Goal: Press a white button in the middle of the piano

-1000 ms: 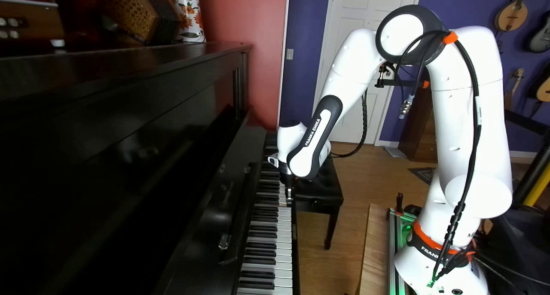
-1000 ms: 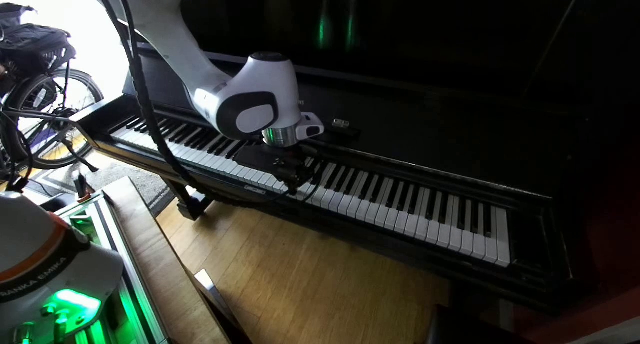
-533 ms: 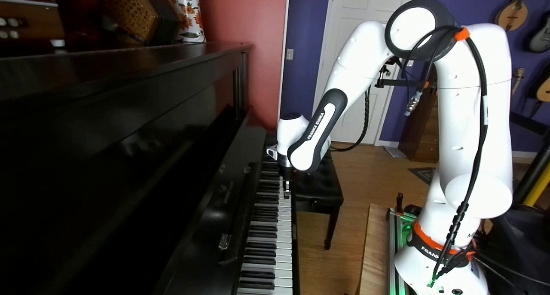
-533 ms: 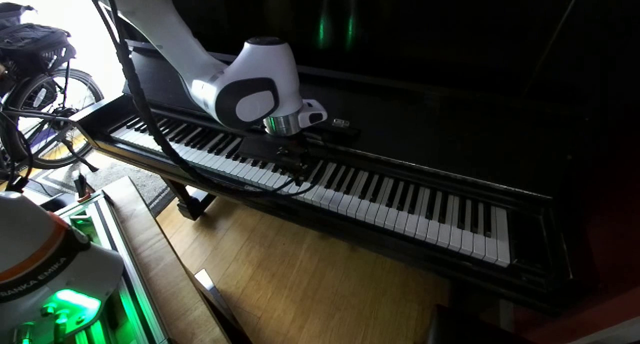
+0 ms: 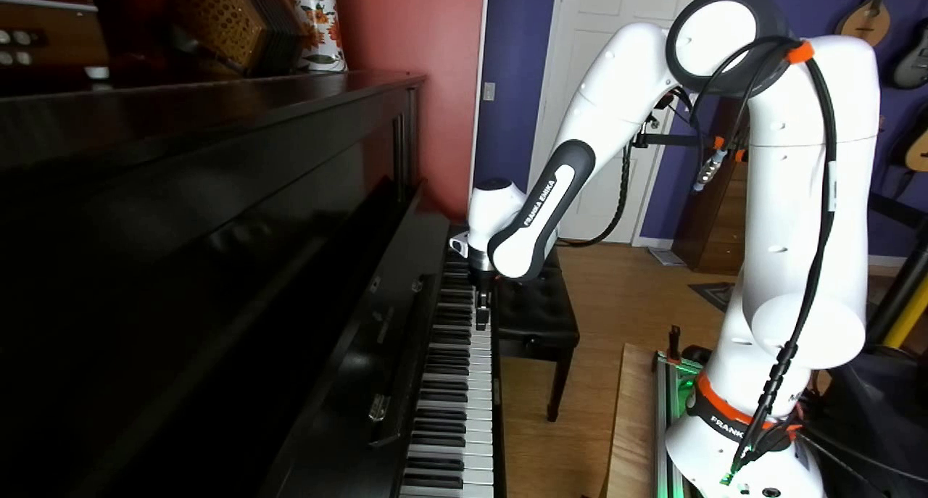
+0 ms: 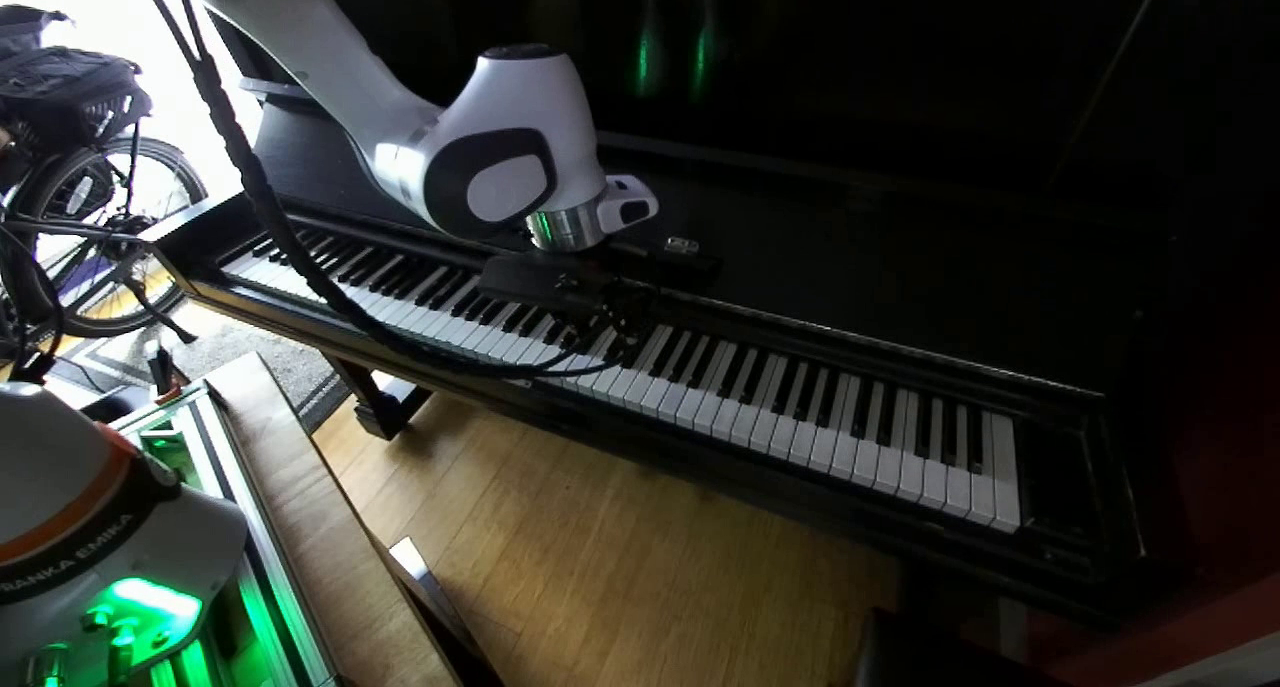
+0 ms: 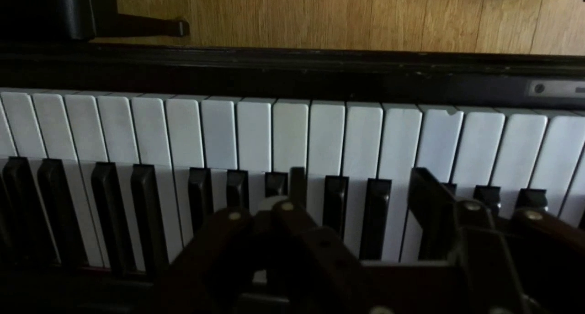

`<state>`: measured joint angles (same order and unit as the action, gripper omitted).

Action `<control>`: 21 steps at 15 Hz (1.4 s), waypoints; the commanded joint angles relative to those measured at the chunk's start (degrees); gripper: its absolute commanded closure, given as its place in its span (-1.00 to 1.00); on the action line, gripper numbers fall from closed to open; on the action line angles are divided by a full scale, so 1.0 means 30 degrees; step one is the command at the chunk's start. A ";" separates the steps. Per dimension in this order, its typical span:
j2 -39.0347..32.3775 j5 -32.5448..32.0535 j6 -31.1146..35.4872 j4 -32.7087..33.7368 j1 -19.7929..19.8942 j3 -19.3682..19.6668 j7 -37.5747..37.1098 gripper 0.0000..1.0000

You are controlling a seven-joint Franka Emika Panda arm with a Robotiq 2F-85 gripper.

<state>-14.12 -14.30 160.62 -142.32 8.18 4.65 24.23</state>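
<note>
The black upright piano (image 5: 254,193) shows in both exterior views, its row of white keys (image 6: 780,432) running along the front. In the wrist view, white keys (image 7: 363,140) and shorter black keys (image 7: 336,199) lie under the jaws. My gripper (image 7: 358,171) is above the middle stretch of the keyboard. Its fingers stand well apart, several keys' width between them, and nothing is held. In an exterior view the gripper (image 5: 482,320) points straight down over the white keys, its tips seemingly lifted off them. Any key directly behind the fingers is partly hidden.
A black padded bench (image 5: 536,306) stands in front of the piano, close to the gripper. The black fallboard (image 5: 377,338) rises behind the keys. A thick cable (image 6: 270,227) hangs from the arm across the keyboard. A wooden table edge (image 5: 631,425) borders the robot's base.
The arm has risen off the keyboard, its wrist going up and its elbow shifting back away from the piano. The gripper has come up from the front part of the white keys.
</note>
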 commanded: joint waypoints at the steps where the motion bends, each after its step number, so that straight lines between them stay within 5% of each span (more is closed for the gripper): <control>1: 0.0917 -0.0957 -0.0437 -0.0477 -0.0389 0.0542 -0.1010 -0.86; 3: 0.1147 -0.1278 -0.0544 -0.0511 -0.0453 0.0668 -0.1308 -1.00; 21: 0.4650 -0.2800 -0.2481 -0.1255 -0.0485 0.0724 -0.2551 -1.00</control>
<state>-4.19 -20.25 154.82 -143.72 7.19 6.23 18.76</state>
